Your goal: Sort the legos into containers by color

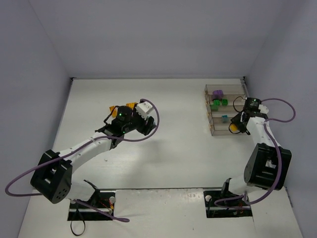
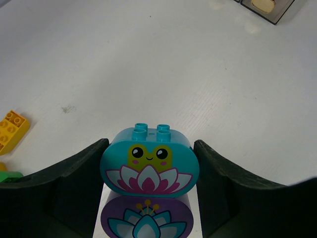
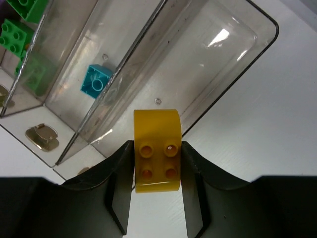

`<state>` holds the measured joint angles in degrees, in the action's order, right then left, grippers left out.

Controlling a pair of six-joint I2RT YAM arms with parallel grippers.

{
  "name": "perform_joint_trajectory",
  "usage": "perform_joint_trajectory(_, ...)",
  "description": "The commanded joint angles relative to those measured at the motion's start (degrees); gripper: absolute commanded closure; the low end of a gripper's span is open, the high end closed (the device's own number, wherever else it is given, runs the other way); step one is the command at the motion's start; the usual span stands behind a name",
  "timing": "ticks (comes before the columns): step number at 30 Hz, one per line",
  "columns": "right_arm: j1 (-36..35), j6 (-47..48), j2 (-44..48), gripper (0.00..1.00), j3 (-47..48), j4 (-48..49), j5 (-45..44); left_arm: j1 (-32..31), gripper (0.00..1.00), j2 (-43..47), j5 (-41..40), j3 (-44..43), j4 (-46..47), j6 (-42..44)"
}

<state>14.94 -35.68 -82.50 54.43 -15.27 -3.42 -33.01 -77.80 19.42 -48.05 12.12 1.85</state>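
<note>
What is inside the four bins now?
From far to near: a purple brick, green bricks, one teal brick, then nothing visible. The yellow brick in the right gripper covers part of the nearest bin.

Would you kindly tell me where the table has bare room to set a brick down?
The widest bare table lies between the left gripper and the containers; the near end bin looks bare too. It is crowded beside the left gripper, where yellow bricks lie, and at the containers' near right corner, where the right gripper holds a yellow brick.
</note>
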Motion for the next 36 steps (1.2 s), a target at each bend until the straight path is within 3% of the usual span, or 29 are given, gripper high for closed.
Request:
perform_joint_trajectory(1, 0.1, -2.5, -0.6, 0.94, 2.7, 2.6, -3.0, -0.8, 0.78, 2.6, -0.5, -3.1, 2.3, -0.1)
perform_joint_trajectory(5, 0.1, -3.8, -1.0, 0.9, 3.0, 4.1, -2.2, -1.2, 0.78, 2.7, -0.4, -3.1, 2.4, -0.4)
perform_joint_trajectory(8, 0.1, -4.7, -1.1, 0.74, 3.6, 4.7, -1.0, -1.2, 0.78, 2.4, -0.1, -3.0, 2.7, -0.8)
perform_joint_trajectory(10, 0.1, -4.9, -1.2, 0.72, 3.7, 4.9, -0.6, -1.3, 0.78, 2.2, 0.1, -3.1, 2.7, -1.0)
perform_joint_trajectory(17, 0.1, -4.7, -0.4, 0.49, 3.2, 4.9, 0.3, -1.5, 0.78, 2.0, 0.2, -3.3, 2.8, -1.1)
perform_joint_trajectory(22, 0.1, -1.9, 1.3, 0.42, 4.2, 5.0, 3.2, -1.5, 0.78, 1.2, 0.4, -3.5, 2.9, -2.9)
perform_joint_trajectory(24, -0.1, 1.0, 2.2, 0.42, 5.1, 5.2, 7.4, -1.5, 0.78, 1.2, 1.6, -3.9, 3.1, -3.3)
perform_joint_trajectory(28, -1.4, 7.5, 5.1, 0.42, 5.8, 9.5, 25.4, -1.5, 0.78, 1.2, 3.9, -4.0, 4.1, -3.1)
perform_joint_trajectory(29, -3.1, 8.6, 5.3, 0.42, 6.1, 11.0, 33.0, -1.5, 0.78, 1.1, 4.4, -4.1, 4.0, -2.7)
perform_joint_trajectory(32, -9.5, 11.9, 5.6, 0.41, 9.2, 11.0, 41.9, -1.5, 0.78, 1.8, 6.8, -4.9, 3.4, 0.1)
perform_joint_trajectory(36, -18.6, 11.3, 4.2, 0.35, 12.0, 11.1, 46.9, -1.5, 0.78, 2.4, 9.3, -5.4, 2.6, 2.8)
